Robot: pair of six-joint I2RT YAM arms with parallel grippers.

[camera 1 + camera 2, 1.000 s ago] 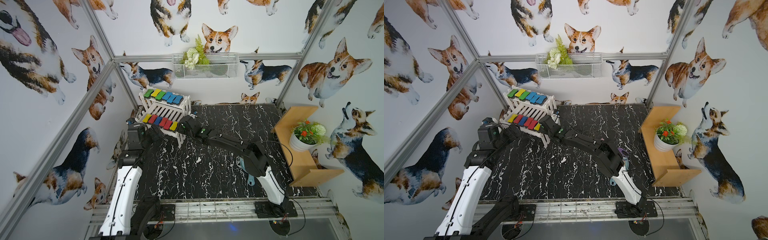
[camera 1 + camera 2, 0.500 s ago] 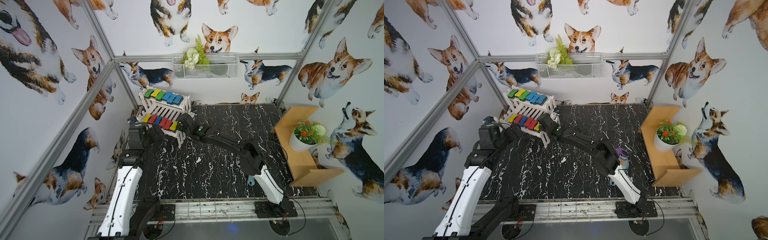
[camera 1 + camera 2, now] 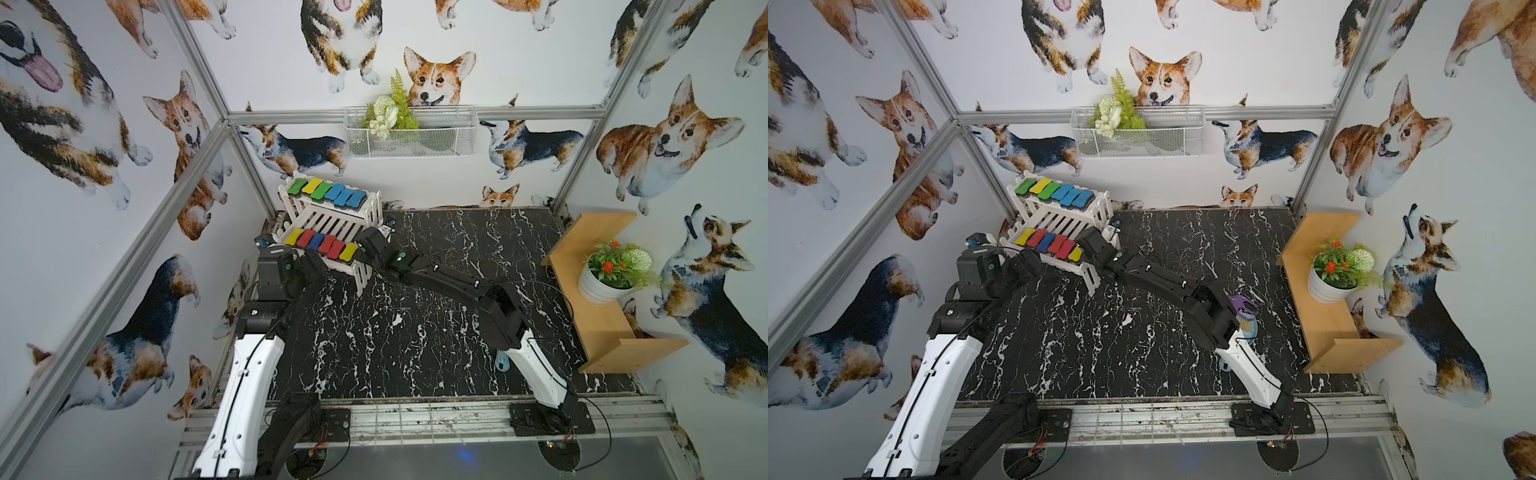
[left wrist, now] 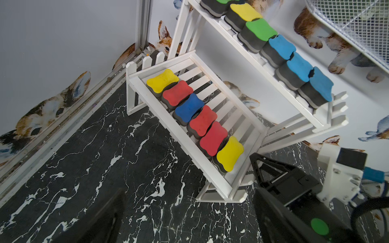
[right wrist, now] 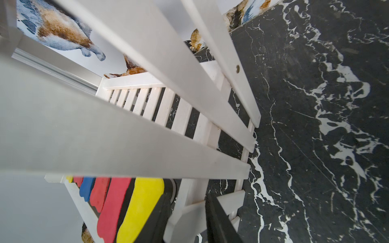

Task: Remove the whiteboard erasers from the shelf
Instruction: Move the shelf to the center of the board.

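The right arm stretches low across the table [image 3: 415,340] toward the upper left of the frame. The right tool [image 5: 187,223] is clamped on an end picket of the shelf [image 3: 332,219], just beside the yellow eraser [image 5: 143,202]. The left arm stands bent at centre left, with the left tool [image 3: 318,266] spread apart and empty near the lower tier. The whiteboard erasers [image 3: 322,243] lie in two rows of six, one row on each tier.
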